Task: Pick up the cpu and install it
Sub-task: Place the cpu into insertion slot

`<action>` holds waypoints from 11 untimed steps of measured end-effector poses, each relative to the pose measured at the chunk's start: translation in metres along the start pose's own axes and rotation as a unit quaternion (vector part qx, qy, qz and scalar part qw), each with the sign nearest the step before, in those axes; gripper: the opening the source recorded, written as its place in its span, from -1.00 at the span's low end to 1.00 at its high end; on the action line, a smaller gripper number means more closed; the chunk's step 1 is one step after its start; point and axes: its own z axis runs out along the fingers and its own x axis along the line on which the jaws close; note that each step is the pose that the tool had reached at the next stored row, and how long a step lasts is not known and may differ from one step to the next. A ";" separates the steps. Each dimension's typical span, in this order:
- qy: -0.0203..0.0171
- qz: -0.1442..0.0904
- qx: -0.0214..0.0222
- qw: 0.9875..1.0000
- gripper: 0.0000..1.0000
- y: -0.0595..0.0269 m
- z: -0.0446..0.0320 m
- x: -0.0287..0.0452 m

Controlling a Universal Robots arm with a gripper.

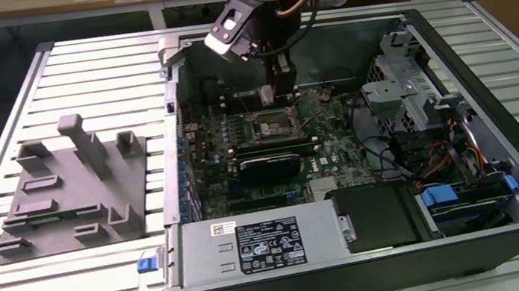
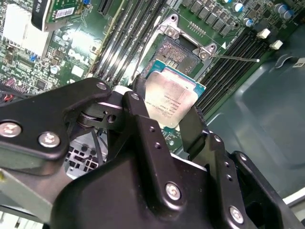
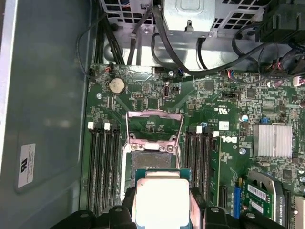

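Exterior view, from the exterior view's left: grey tray (image 1: 70, 193) with upright posts lying on slatted table (image 1: 78, 64), well apart from the arm; then open computer case (image 1: 347, 43) with power supply (image 1: 252, 244) at its near edge; gripper (image 1: 279, 96) hanging down inside case just above socket (image 1: 271, 123) on the green board; drive cage (image 1: 408, 88) and cables on the exterior view's right

Second wrist view: cpu (image 2: 169, 102), silver top up, clamped between the two black fingers (image 2: 138, 95) of the gripper (image 2: 167, 109), one finger on each opposite edge, jaws closed to cpu width. Socket (image 2: 178, 50) bare with metal frame around it, cpu overlapping its near edge; seated or not, cannot tell

First wrist view: same hold, cpu (image 3: 161, 200) in gripper (image 3: 162, 205), socket (image 3: 151, 160) just beyond it, cover plate (image 3: 155, 125) flipped up, memory slots (image 3: 102, 162) on both sides, coin battery (image 3: 116, 85), heatsink (image 3: 272, 140) further along the board
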 end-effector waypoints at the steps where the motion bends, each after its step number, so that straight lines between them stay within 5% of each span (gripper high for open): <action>1: 0.000 0.002 0.000 1.000 0.05 -0.0001 0.0010 0.0003; 11: 0.000 0.006 0.000 1.000 0.05 -0.0007 0.0157 0.0019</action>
